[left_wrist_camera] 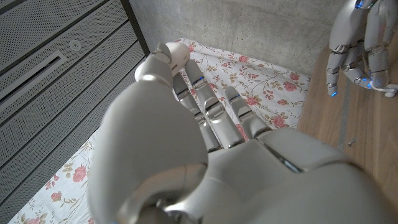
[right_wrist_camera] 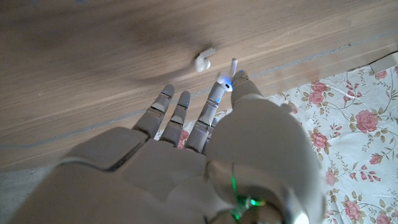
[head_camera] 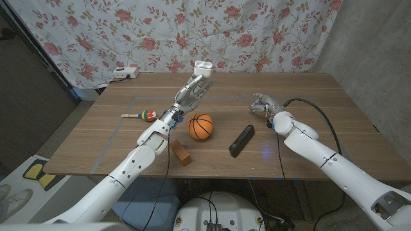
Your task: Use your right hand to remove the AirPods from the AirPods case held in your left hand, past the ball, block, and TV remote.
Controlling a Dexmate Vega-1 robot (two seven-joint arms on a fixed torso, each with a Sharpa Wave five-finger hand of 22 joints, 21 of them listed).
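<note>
My left hand [head_camera: 191, 90] is raised above the table's middle and grips the white AirPods case [head_camera: 203, 66] at its fingertips; the case [left_wrist_camera: 178, 53] shows beyond the fingers in the left wrist view. My right hand [head_camera: 264, 106] hovers low over the table's right part, past the remote. It is open, with one white AirPod [right_wrist_camera: 225, 78] right by its fingertips. A second AirPod [right_wrist_camera: 203, 60] lies loose on the wood just beyond those fingertips. My right hand [left_wrist_camera: 360, 43] is also in the left wrist view.
An orange basketball [head_camera: 200, 126], a brown wooden block [head_camera: 181, 153] and a black TV remote [head_camera: 241, 140] lie in a row near the front. A coloured maraca [head_camera: 141, 115] lies at the left. A white power strip [head_camera: 124, 72] sits at the far left edge.
</note>
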